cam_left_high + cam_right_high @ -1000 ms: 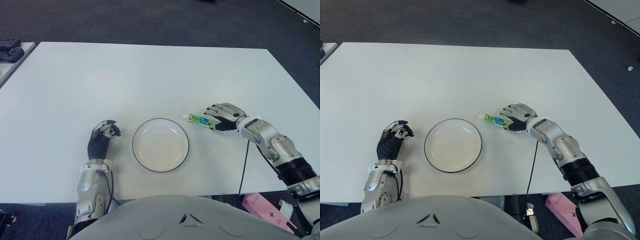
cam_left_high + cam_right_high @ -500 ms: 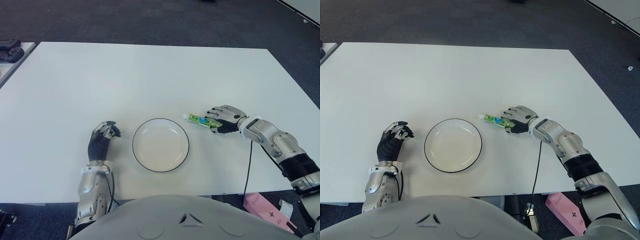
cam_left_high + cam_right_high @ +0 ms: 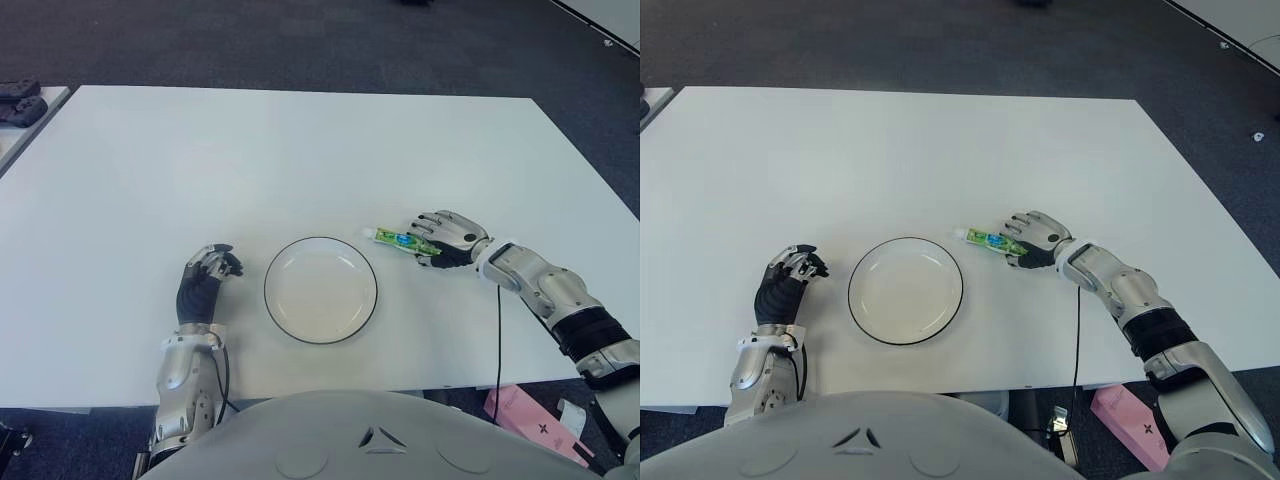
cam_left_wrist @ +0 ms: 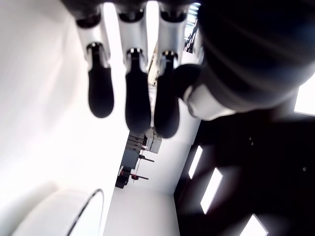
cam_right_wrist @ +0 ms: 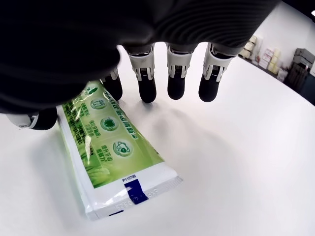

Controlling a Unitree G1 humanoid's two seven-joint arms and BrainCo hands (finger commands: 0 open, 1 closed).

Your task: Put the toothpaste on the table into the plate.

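A green toothpaste tube (image 3: pixel 398 240) lies flat on the white table (image 3: pixel 300 150), just right of the white black-rimmed plate (image 3: pixel 266 290). My right hand (image 3: pixel 442 233) arches over the tube's tail end. In the right wrist view the tube (image 5: pixel 108 157) rests on the table with the thumb on one side and the index finger on the other. The other fingertips (image 5: pixel 176 88) hang clear of it, so the hand is open. My left hand (image 3: pixel 206 272) shows left of the plate with its fingers (image 4: pixel 133 98) curled on nothing.
A black cable (image 3: pixel 497 330) runs from my right wrist over the table's front edge. A pink box (image 3: pixel 530 420) lies on the floor at the lower right. Dark objects (image 3: pixel 20 100) sit on a side table at the far left.
My right forearm has dropped lower and swung outward, while the hand has stayed over the tube's tail. The tube, the plate and the left hand have not moved.
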